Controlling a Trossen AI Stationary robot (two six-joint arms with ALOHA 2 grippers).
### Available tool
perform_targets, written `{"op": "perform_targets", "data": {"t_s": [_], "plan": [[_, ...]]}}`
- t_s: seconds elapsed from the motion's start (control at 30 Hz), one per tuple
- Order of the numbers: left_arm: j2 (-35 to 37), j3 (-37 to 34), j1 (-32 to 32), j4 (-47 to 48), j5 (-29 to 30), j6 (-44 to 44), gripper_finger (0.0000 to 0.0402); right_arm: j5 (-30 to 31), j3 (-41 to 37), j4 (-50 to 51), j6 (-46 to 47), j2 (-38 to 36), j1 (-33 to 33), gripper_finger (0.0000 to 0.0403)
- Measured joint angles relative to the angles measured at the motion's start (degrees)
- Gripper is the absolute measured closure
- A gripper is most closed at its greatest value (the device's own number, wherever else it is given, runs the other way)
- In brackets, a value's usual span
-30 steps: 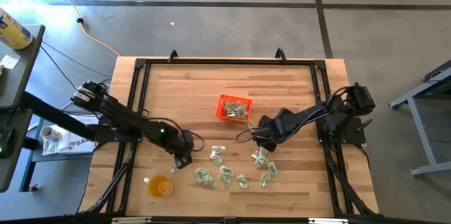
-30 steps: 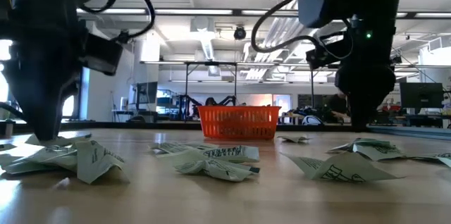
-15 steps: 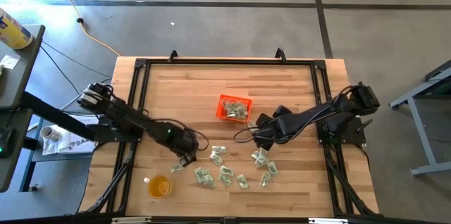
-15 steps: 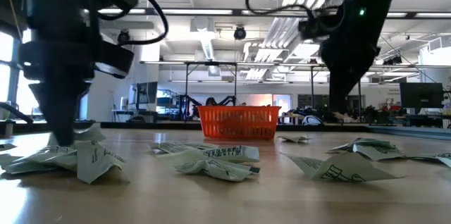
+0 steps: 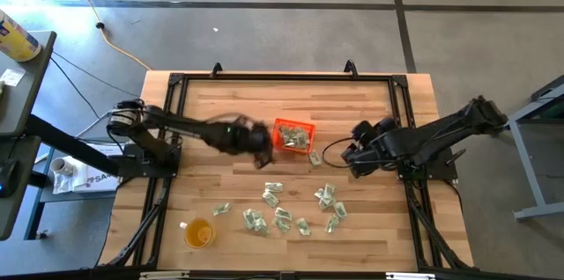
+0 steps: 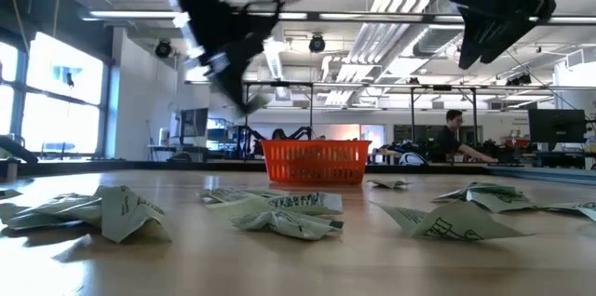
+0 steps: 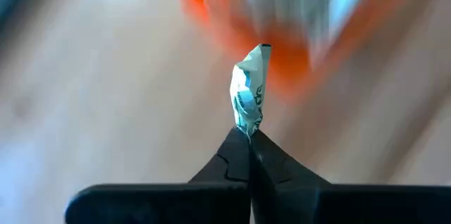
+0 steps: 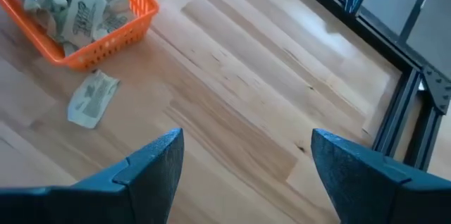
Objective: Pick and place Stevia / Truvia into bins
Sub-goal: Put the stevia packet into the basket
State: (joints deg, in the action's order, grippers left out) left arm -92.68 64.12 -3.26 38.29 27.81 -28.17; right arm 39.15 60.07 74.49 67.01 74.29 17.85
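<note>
Several pale green-and-white Stevia sachets (image 5: 282, 214) lie loose on the wooden table near its front. One sachet (image 8: 91, 97) lies flat right beside the orange bin (image 5: 293, 135), which holds more sachets (image 8: 81, 2). My left gripper (image 7: 250, 134) is in the air just left of the bin (image 7: 282, 34), shut on one crumpled sachet (image 7: 250, 94). My right gripper (image 8: 243, 146) hangs open above bare wood, right of the bin, with nothing between its fingers. In the high view the left gripper (image 5: 260, 152) and the right gripper (image 5: 355, 158) flank the bin. My left gripper pinches the sachet by one narrow end (image 7: 248, 124) between the very ends of its two fingers. The rest of the sachet sticks out past the fingertips, crumpled and lifted clear of the table. The fingers slant downward toward the bin.
A round translucent yellow cup (image 5: 199, 232) stands near the table's front left. A single sachet (image 5: 220, 209) lies apart from the pile, near the cup. The table's black frame (image 8: 409, 111) runs along the edges. Bare wood lies behind the bin.
My left gripper has shut on a sachet at the left end of the pile, risen with it, and swung fast toward the far side and the bin. My right gripper, still open, has risen and drawn back toward the table's right edge.
</note>
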Motion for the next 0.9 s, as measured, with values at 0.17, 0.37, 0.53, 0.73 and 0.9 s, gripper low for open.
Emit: {"op": "perform_targets", "data": {"t_s": [0.17,0.37,0.53,0.73,0.9], "plan": [[-0.4,4.2,6.4,-10.5,-4.5,10.6,0.0374,-0.5,0.0,-0.2,0.4,-1.3,-0.2,0.0102],[-6.6,4.3,13.5,-21.5,-24.4,13.9,0.0315,-0.6,0.0,-1.5,0.7,-1.1,-0.2,0.0102],[-7.7,4.3,14.6,-17.4,-37.3,8.1,0.0258,-0.6,0.0,-1.6,1.2,-1.1,-0.2,0.0102],[-1.4,5.8,11.3,6.4,-42.7,9.1,0.0225,0.1,0.0,-1.4,0.4,-1.1,-0.2,0.0102],[3.3,5.9,3.7,28.0,-40.2,6.3,0.0223,2.6,0.0,-1.5,-1.2,-1.1,-0.5,0.0102]]}}
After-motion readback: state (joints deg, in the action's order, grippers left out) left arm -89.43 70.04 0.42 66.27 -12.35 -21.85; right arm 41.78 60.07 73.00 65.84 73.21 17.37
